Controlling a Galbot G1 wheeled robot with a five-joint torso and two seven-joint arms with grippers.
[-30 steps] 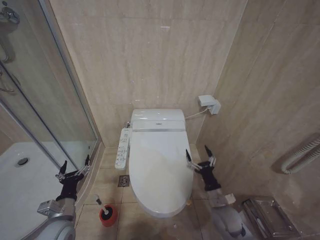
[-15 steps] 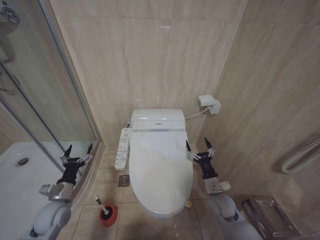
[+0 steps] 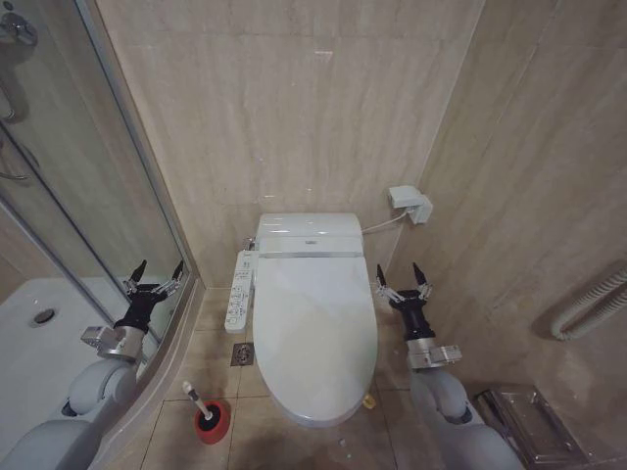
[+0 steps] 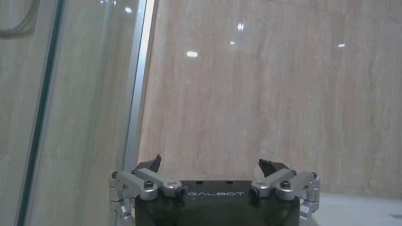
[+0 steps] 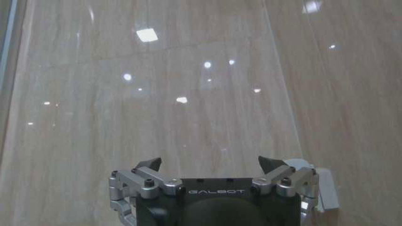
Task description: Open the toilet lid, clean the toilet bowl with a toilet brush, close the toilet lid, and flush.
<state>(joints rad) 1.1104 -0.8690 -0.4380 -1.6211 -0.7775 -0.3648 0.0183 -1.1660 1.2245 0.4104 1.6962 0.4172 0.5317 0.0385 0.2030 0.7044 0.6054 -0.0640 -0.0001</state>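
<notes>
Two claws up, both spread wide and empty. Left claw (image 3: 157,275) hangs beside the glass shower door (image 3: 88,176), over the curved edge of the white shower tray (image 3: 39,343); its fingertips (image 4: 152,163) are dark, wedge-shaped, on bare metal links. Right claw (image 3: 401,277) sits just off the toilet's right side, near the wall, touching nothing.

Toilet lid (image 3: 313,333) is down: glossy white plastic, long oval, smooth. Behind it a boxy white rear housing (image 3: 310,235); a slim white control panel (image 3: 240,291) with buttons runs along the toilet's left side.

Toilet brush (image 3: 192,395) stands tilted in a squat red holder (image 3: 211,419) on the floor, off the toilet's front-left corner, thin white handle up.

Walls are polished beige stone-look tile (image 3: 294,108), faint vertical veining, showing light glare. Floor tile matches. Small square metal drain (image 3: 242,354) in the floor by the toilet's left edge. White wall box (image 3: 410,204) right of the housing, cable to the toilet. Ribbed pale hose (image 3: 588,313) on the right wall.
</notes>
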